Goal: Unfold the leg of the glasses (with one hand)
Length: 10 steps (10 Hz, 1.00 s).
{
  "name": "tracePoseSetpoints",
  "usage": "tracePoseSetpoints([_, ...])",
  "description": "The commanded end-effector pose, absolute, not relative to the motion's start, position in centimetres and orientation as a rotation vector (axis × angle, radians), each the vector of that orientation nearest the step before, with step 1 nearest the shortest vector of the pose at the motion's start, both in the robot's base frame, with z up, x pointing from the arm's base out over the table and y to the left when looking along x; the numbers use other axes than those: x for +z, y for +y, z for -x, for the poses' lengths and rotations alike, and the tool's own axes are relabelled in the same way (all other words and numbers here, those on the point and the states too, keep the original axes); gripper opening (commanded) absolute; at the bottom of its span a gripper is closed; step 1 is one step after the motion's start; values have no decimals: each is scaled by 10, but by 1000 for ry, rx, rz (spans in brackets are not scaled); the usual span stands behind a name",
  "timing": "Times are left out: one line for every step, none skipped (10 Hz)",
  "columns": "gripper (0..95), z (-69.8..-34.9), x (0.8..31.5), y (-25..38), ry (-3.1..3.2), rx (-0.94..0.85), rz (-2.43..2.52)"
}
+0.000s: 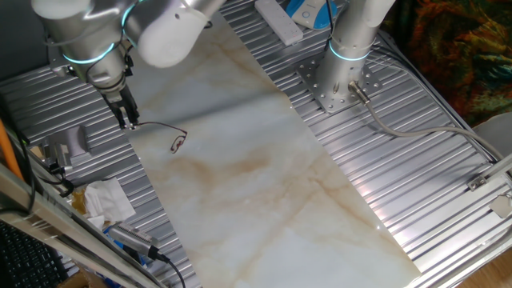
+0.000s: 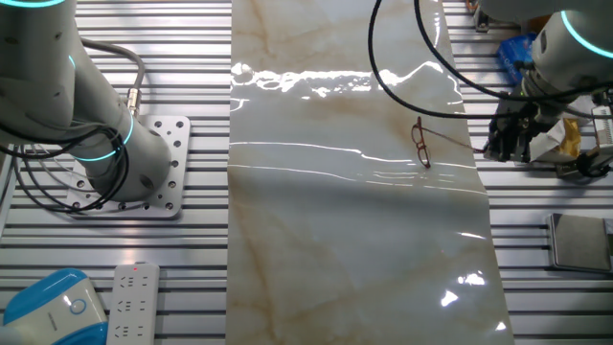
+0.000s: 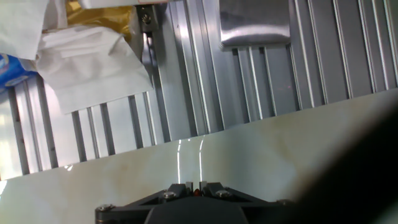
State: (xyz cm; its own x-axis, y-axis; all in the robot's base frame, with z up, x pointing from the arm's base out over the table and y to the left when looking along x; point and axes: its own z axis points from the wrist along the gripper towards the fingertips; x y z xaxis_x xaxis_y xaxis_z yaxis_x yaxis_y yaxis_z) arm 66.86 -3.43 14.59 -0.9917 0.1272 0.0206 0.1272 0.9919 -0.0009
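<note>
The glasses [image 1: 178,143] hang in the air above the marble sheet [image 1: 264,184], small, with a dark reddish wire frame. One slim arm [image 1: 156,126] stretches out from the lenses toward my gripper [image 1: 129,123] at the sheet's edge. In the other fixed view the glasses [image 2: 421,146] appear near the sheet's right edge, and the gripper [image 2: 490,149] is just beyond that edge. In the hand view the gripper [image 3: 198,185] has its jaws almost together with a small reddish piece pinched between them, the tip of the glasses' arm. The lenses are out of the hand view.
Crumpled white tissue [image 1: 108,200] and a small metal plate [image 1: 76,140] lie on the slatted table beside the gripper. A second arm's base [image 1: 340,80] stands on a bolted plate at the back. A white power strip [image 2: 134,302] and a blue device [image 2: 48,307] lie nearby.
</note>
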Motion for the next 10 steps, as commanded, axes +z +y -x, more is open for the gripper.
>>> tracePoseSetpoints([380, -669, 146, -34, -3116, 10, 189])
tracePoseSetpoints([380, -669, 146, -34, -3117, 10, 186])
tracePoseSetpoints([380, -669, 146, -34, -3116, 4, 187])
tracePoseSetpoints([380, -669, 145, -35, -3112, -9, 198])
tracePoseSetpoints([190, -669, 145, -34, -3103, -69, 251])
tracePoseSetpoints([190, -670, 144, -34, -3099, -95, 275])
tracePoseSetpoints([0, -670, 141, -34, -3089, -150, 308])
tracePoseSetpoints([0, -671, 140, -33, -3073, -231, 331])
tracePoseSetpoints([0, -671, 140, -33, -3062, -283, 347])
tracePoseSetpoints([0, -670, 139, -35, -3039, -399, 350])
